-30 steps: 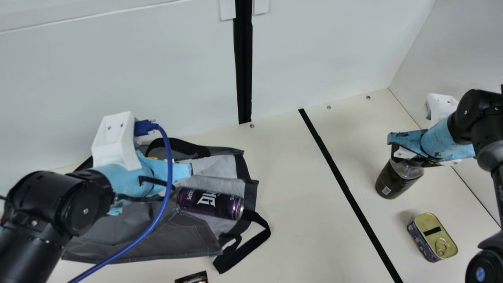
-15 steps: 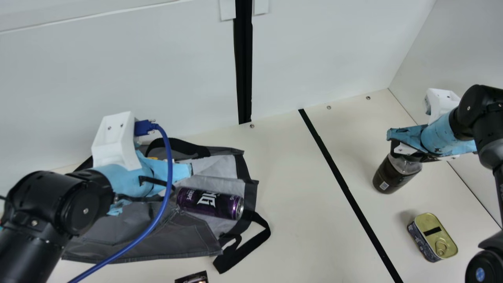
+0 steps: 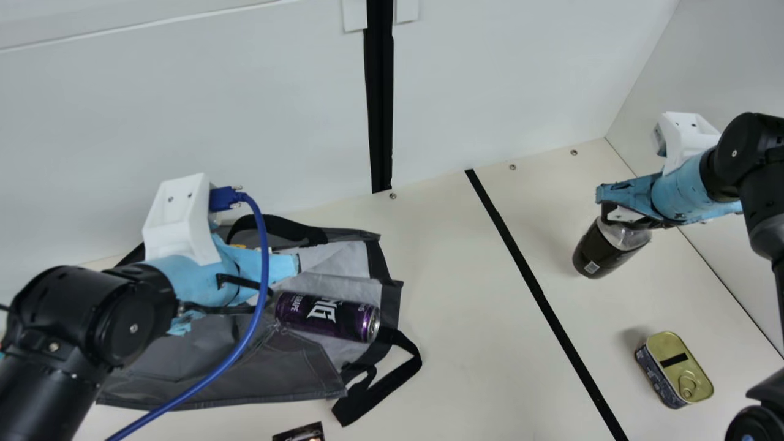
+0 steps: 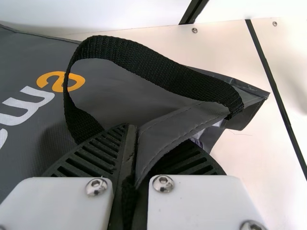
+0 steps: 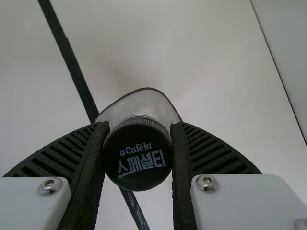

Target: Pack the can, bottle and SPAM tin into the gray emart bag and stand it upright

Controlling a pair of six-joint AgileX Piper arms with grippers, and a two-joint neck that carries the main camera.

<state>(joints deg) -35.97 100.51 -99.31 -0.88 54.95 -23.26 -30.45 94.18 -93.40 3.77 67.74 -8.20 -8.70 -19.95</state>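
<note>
Aslant above the cream desk (image 3: 465,343), the dark bottle (image 3: 606,248) is gripped at its black cap by the right tool (image 3: 621,215). Near it, the SPAM tin (image 3: 677,367) rests ring-pull side up. Across a black line (image 3: 533,282), the purple can (image 3: 327,317) lies on its side on the pale lining of the gray emart bag (image 3: 245,373), whose edge the left tool (image 3: 285,272) clamps beside a strap (image 4: 158,72).
</note>
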